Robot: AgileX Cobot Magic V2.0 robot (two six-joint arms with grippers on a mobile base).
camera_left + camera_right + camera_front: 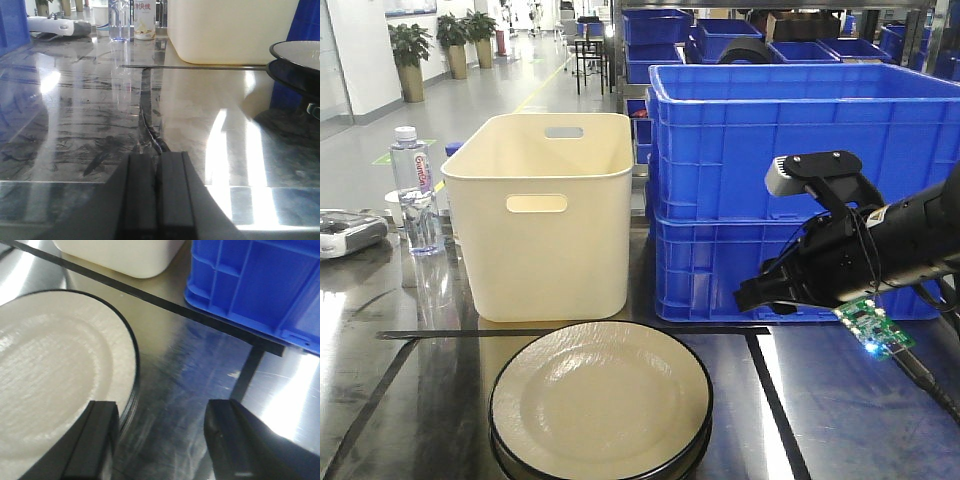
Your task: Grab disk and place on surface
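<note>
The disk (600,400) is a cream plate with a black rim, lying on top of a second dark-rimmed plate at the front of the surface (840,420), a glossy steel-grey tabletop. My right gripper (760,295) hovers to the right of the disk. In the right wrist view this gripper (162,440) is open, with its left finger (100,440) over the right rim of the disk (50,365) and the other finger over the bare surface (190,370). My left gripper (159,165) is shut on nothing, low over the surface (75,110), with the disk (297,50) far off to its right.
A cream bin (550,215) stands behind the disk, and stacked blue crates (800,130) stand to the bin's right. A water bottle (415,190) and a white device (345,232) stand at the back left. Black tape lines (570,332) cross the tabletop.
</note>
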